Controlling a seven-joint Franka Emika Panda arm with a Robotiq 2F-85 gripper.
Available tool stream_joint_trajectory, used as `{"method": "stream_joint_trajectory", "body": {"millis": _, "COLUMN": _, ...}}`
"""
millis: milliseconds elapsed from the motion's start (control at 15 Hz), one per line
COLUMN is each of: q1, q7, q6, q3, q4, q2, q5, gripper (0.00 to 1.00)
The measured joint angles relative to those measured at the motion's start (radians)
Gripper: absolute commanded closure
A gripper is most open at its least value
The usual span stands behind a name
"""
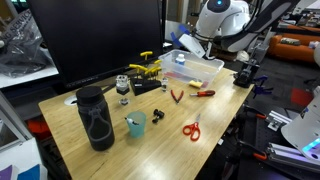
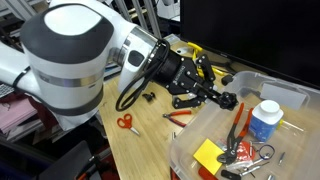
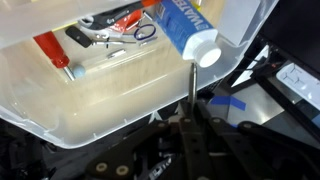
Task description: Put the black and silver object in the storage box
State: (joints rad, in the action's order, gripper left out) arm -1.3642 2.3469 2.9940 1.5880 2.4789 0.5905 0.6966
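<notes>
One white bottle [image 3: 190,35], blue label [image 3: 172,22], lettering "WATER", in storage box [image 3: 110,105]

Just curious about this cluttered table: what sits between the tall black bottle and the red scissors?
A small teal cup sits between the black bottle and the red scissors, seen in an exterior view.

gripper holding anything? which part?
Probably the black and silver object, gripped by its black end; only the silver shaft shows, pointing toward the storage box.
</notes>
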Motion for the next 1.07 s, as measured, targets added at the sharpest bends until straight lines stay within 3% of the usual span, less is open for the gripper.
{"method": "stream_joint_trajectory", "body": {"millis": 267, "q1": 0.002, "q7": -0.071, "q6": -0.01, "q3": -0.026, "q4": 0.049, "q2": 0.157, "q5": -0.254, "gripper": 0.98}}
{"method": "stream_joint_trajectory", "body": {"millis": 733, "q1": 0.038, "q7": -0.211, "q6": -0.059, "q3": -0.161, "q4": 0.068, "q2": 0.327, "q5": -0.6, "gripper": 0.98}}
{"method": "stream_joint_trajectory", "body": {"millis": 800, "q1": 0.044, "q7": -0.224, "q6": -0.061, "q3": -0.176, "q4": 0.067, "q2": 0.341, "q5": -0.63, "gripper": 0.88}}
{"method": "stream_joint_trajectory", "body": {"millis": 867, "q1": 0.05, "q7": -0.236, "q6": -0.062, "q3": -0.187, "q4": 0.066, "q2": 0.352, "q5": -0.655, "gripper": 0.66}}
{"method": "stream_joint_trajectory", "body": {"millis": 1000, "q1": 0.06, "q7": -0.261, "q6": -0.063, "q3": -0.205, "q4": 0.063, "q2": 0.369, "q5": -0.696, "gripper": 0.62}}
{"method": "stream_joint_trajectory", "body": {"millis": 1067, "q1": 0.065, "q7": -0.272, "q6": -0.064, "q3": -0.213, "q4": 0.06, "q2": 0.373, "q5": -0.712, "gripper": 0.56}}
